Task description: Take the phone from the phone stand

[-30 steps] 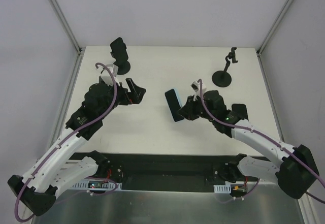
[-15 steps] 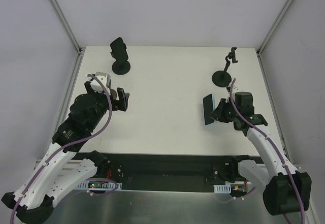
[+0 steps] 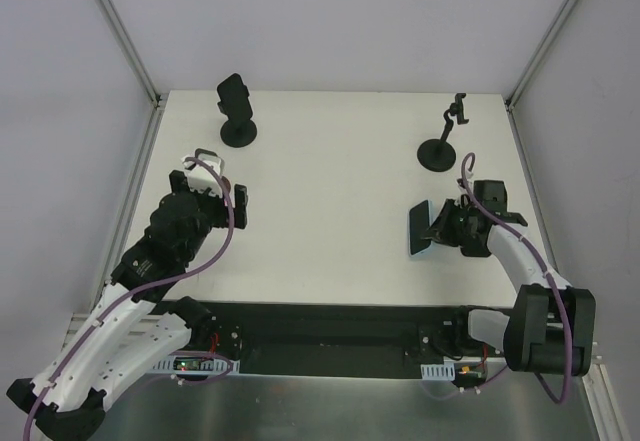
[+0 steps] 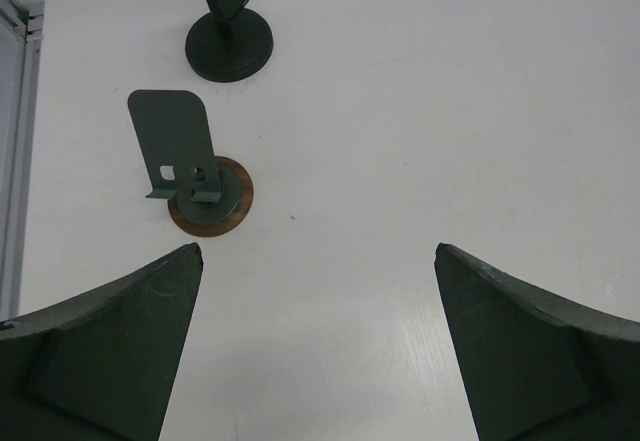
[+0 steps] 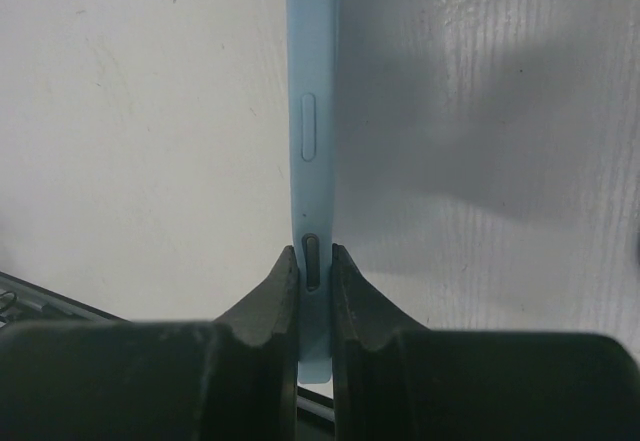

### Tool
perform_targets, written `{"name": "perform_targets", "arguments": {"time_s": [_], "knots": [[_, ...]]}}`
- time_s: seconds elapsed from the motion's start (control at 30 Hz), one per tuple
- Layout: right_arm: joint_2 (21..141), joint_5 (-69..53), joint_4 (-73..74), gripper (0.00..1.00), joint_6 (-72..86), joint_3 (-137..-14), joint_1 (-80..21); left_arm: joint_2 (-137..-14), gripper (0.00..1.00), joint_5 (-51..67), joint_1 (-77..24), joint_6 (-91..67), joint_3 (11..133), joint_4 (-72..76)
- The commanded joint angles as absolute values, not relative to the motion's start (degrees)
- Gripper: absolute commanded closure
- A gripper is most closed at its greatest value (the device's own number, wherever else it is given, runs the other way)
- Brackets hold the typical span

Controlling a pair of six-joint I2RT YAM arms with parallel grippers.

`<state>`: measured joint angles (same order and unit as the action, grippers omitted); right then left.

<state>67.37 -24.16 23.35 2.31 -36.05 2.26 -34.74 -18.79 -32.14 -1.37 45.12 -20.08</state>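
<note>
My right gripper (image 3: 441,227) is shut on the phone (image 3: 419,229), a dark slab in a light blue case, held on edge over the near right of the table. The right wrist view shows the phone's blue side (image 5: 311,111) running straight out from the right gripper (image 5: 312,257), both fingers pressed against it. A small dark phone stand (image 4: 190,161) on a round wooden base stands empty ahead of my left gripper (image 4: 318,251). That gripper is open, with bare table between its fingers. From above, my left gripper (image 3: 212,189) sits at the left and hides that stand.
A black stand with a round foot (image 3: 237,111) is at the far left, also seen from the left wrist (image 4: 228,46). A thin-stemmed stand with a clamp (image 3: 445,139) is at the far right, just beyond my right arm. Metal posts frame the table corners.
My right arm has carried the phone from the middle of the table to the near right. My left arm has drawn back toward the near left, staying open.
</note>
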Motion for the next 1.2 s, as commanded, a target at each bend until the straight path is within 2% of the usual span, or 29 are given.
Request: {"name": "perform_targets", "arguments": {"time_s": [0.0, 0.37, 0.6, 1.03, 1.13, 1.17], "knots": [[69.1, -23.7, 24.2, 0.99, 1.1, -39.7, 3.5, -32.7, 0.01, -22.5, -31.4, 1.7, 44.3, -19.3], [72.9, -18.8, 29.2, 0.95, -1.8, -41.2, 3.5, -30.0, 0.01, -21.4, -30.3, 1.5, 42.9, -19.3], [72.7, -17.0, 29.7, 0.75, -1.9, -41.0, 3.5, -29.3, 0.01, -20.4, -29.7, 1.1, 42.7, -19.3], [73.3, -15.1, 29.0, 0.59, -1.7, -40.7, 3.6, -28.4, 0.01, -18.9, -28.8, 0.5, 42.0, -19.4], [73.3, -14.4, 29.1, 0.53, -1.7, -40.6, 3.5, -28.5, 0.01, -18.8, -28.7, 0.5, 42.0, -19.4], [73.4, -14.2, 29.0, 0.47, -1.7, -40.6, 3.5, -28.3, 0.01, -18.7, -28.6, 0.4, 41.9, -19.4]]}}
